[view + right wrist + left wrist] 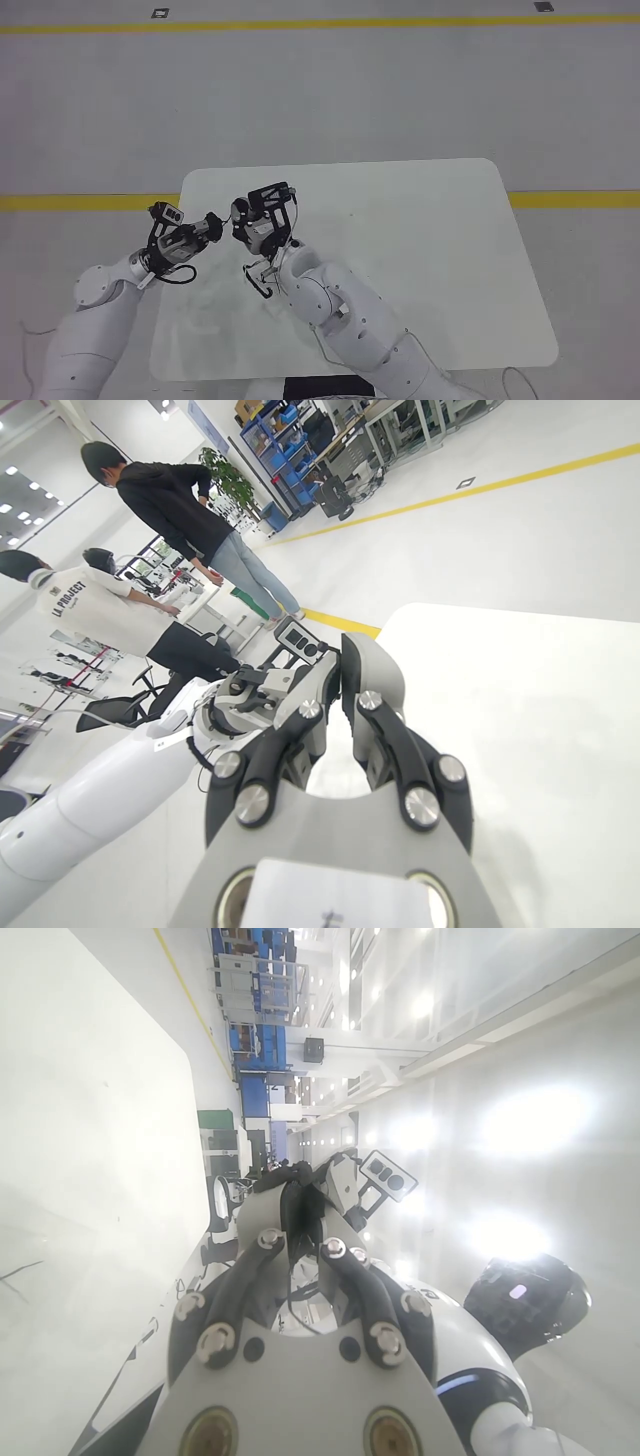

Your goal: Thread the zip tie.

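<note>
1. Zip tie: far too thin to pick out here, so I can't tell where it sits relative to either gripper, or whether one of them has it.
2. Left gripper: its fingers are pressed together, with the black pads meeting tip to tip. I can't tell if anything thin is nipped between them.
3. Right gripper: this one is pressed together as well. Its dark pads lie flat against each other at the tips, and a narrow sliver of daylight opens further back toward the linkage. Nothing can be made out in the pinch.
4. The two grippers come nose to nose. In the right wrist view, the left gripper's fingertips sit right up against the right gripper's own tips. Whether they are touching or just beside each other, I can't tell.
5. From the top view, the left gripper points across at the right gripper, and the right gripper points back at it, so the tips meet between the two wrists.
6. Tabletop: it is white and lies beneath both grippers, which are held up off it. Most of its surface stretches away behind the right gripper, and only a narrow margin lies behind the left gripper.
</note>
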